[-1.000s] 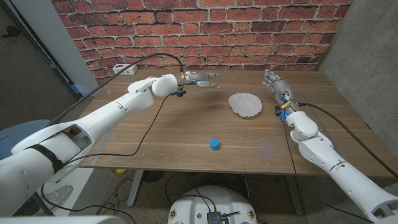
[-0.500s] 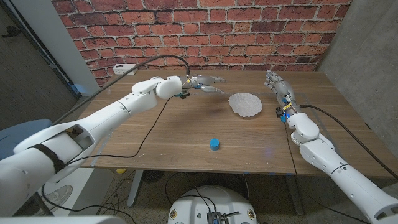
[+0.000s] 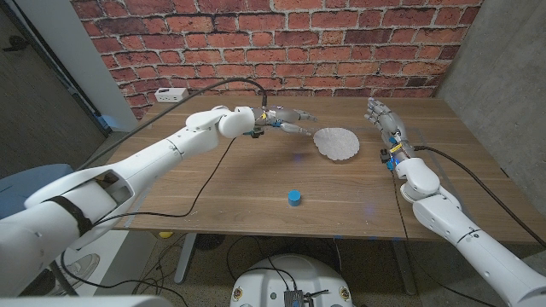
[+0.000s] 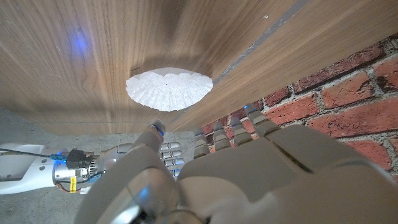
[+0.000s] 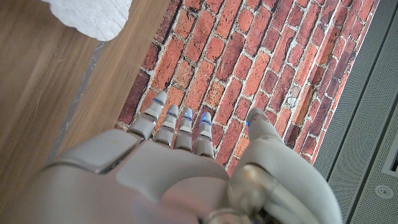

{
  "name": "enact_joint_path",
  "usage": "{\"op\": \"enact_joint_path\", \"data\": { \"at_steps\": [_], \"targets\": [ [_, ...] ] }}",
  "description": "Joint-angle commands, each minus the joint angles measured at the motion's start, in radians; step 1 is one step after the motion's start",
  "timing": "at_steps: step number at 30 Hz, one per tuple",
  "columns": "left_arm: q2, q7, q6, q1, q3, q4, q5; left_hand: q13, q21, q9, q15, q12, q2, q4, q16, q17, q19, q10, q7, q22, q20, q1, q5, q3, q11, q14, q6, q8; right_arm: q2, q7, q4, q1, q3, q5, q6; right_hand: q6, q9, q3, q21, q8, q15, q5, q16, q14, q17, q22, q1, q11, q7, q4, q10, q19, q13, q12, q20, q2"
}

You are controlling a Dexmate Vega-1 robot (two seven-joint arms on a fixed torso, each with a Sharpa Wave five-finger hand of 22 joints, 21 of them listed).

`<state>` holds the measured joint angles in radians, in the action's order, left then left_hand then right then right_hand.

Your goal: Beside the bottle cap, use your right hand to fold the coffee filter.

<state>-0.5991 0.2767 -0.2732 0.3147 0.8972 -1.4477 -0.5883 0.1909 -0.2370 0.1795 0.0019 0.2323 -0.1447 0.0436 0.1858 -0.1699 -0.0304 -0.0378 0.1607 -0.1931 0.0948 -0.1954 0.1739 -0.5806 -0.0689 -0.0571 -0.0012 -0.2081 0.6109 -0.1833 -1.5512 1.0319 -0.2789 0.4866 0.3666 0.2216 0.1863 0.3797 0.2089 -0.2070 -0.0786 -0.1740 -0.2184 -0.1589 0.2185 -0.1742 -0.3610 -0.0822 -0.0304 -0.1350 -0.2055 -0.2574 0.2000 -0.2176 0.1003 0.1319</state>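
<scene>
right robot hand (image 3: pixel 381 113), fingers apart and empty, upper right of frame: approach the flat coffee filter (image 3: pixel 335 142), lift one edge, fold over.

We saw a wooden surface (image 3: pixel 256 183) standing before a red brick wall (image 3: pixel 281 43). A white power strip (image 3: pixel 171 94) lay at the surface's far left corner, close to the wall. A black cable (image 3: pixel 200 183) trailed across the wood toward the near edge. To the right rose a grey concrete wall (image 3: pixel 503 77). At the left edge we noticed a blue-grey chair (image 3: pixel 26 181), and more cables (image 3: pixel 171 273) lay on the floor under the surface.
</scene>
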Motion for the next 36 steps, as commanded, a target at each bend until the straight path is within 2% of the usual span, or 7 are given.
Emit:
{"op": "enact_joint_path", "data": {
  "at_steps": [1,7,18,22,26,31,36],
  "targets": [
    [0.017,0.007,-0.027,-0.011,0.023,0.022,-0.043,0.001,-0.006,0.002,-0.012,0.008,-0.023,0.000,0.000,-0.002,-0.003,0.011,0.004,-0.004,0.002,-0.012,0.003,-0.010,-0.002,0.002,0.013,-0.004,0.005,-0.019,-0.024,0.031,0.015,-0.001,-0.001,0.008,0.000,0.005,-0.002,0.002,-0.001,-0.006,-0.004,-0.008,-0.001,-0.006,-0.002,-0.001,0.000,0.002,-0.012,-0.001,0.001,0.004,0.005,0.010],
    [0.033,0.007,-0.048,-0.026,0.038,0.058,-0.056,0.000,-0.013,0.002,-0.043,0.010,-0.022,0.001,0.001,0.000,-0.023,0.029,0.020,-0.004,-0.011,-0.021,0.002,-0.018,-0.017,0.014,0.035,-0.004,0.006,-0.025,-0.028,0.040,0.020,-0.001,0.000,0.008,0.000,0.006,-0.002,0.003,0.000,-0.006,-0.004,-0.008,-0.001,-0.006,-0.002,-0.001,0.000,0.002,-0.014,-0.002,0.001,0.004,0.005,0.010],
    [0.070,-0.036,-0.089,-0.067,0.082,0.145,-0.110,-0.005,-0.012,-0.001,-0.070,-0.009,-0.036,-0.015,-0.007,-0.003,-0.026,0.012,0.053,-0.004,-0.036,-0.026,0.004,-0.037,-0.041,0.001,0.015,0.018,0.000,-0.028,-0.020,0.044,0.021,0.001,0.000,0.009,0.000,0.006,-0.003,0.005,-0.001,-0.006,-0.004,-0.009,-0.001,-0.006,-0.003,-0.002,0.000,0.002,-0.016,-0.001,0.001,0.005,0.005,0.011],
    [0.083,-0.068,-0.107,-0.079,0.098,0.178,-0.131,-0.005,-0.009,0.000,-0.046,-0.011,-0.034,-0.026,-0.007,-0.004,-0.021,0.015,0.032,-0.004,-0.032,-0.024,0.003,-0.042,-0.025,-0.004,0.019,0.018,-0.002,-0.028,-0.014,0.045,0.021,0.001,0.003,0.009,0.000,0.006,-0.003,0.005,-0.002,-0.006,-0.004,-0.009,-0.002,-0.006,-0.003,-0.001,0.000,0.002,-0.016,-0.001,0.000,0.006,0.006,0.011],
    [0.097,-0.082,-0.116,-0.096,0.117,0.204,-0.154,-0.005,-0.008,0.001,-0.043,-0.009,-0.033,-0.032,-0.007,-0.003,-0.018,0.027,0.019,-0.004,-0.030,-0.024,0.003,-0.046,-0.022,-0.004,0.044,0.009,-0.006,-0.028,-0.008,0.043,0.022,0.005,0.003,0.009,0.000,0.006,-0.003,0.006,-0.002,-0.006,-0.004,-0.009,-0.002,-0.006,-0.002,0.000,0.000,0.002,-0.015,-0.001,0.000,0.007,0.006,0.011],
    [0.111,-0.098,-0.126,-0.115,0.141,0.233,-0.180,-0.005,-0.007,0.001,-0.044,-0.008,-0.033,-0.034,-0.007,-0.003,-0.016,0.032,0.018,-0.005,-0.029,-0.025,0.003,-0.049,-0.022,-0.005,0.054,0.007,-0.010,-0.024,0.004,0.040,0.021,0.008,0.007,0.010,0.000,0.006,-0.003,0.006,-0.003,-0.006,-0.004,-0.008,-0.002,-0.006,-0.002,-0.001,0.001,0.002,-0.016,-0.001,0.000,0.007,0.007,0.011],
    [0.136,-0.111,-0.146,-0.139,0.165,0.286,-0.187,-0.005,-0.007,0.001,-0.066,-0.012,-0.032,-0.036,-0.009,-0.002,-0.016,0.029,0.028,-0.005,-0.033,-0.028,0.003,-0.054,-0.030,-0.009,0.054,0.011,-0.016,-0.024,0.017,0.033,0.020,0.013,0.007,0.010,0.000,0.005,-0.003,0.007,-0.002,-0.006,-0.004,-0.009,-0.002,-0.006,-0.002,-0.001,0.000,0.002,-0.016,0.000,0.000,0.007,0.008,0.011]
  ]
}}
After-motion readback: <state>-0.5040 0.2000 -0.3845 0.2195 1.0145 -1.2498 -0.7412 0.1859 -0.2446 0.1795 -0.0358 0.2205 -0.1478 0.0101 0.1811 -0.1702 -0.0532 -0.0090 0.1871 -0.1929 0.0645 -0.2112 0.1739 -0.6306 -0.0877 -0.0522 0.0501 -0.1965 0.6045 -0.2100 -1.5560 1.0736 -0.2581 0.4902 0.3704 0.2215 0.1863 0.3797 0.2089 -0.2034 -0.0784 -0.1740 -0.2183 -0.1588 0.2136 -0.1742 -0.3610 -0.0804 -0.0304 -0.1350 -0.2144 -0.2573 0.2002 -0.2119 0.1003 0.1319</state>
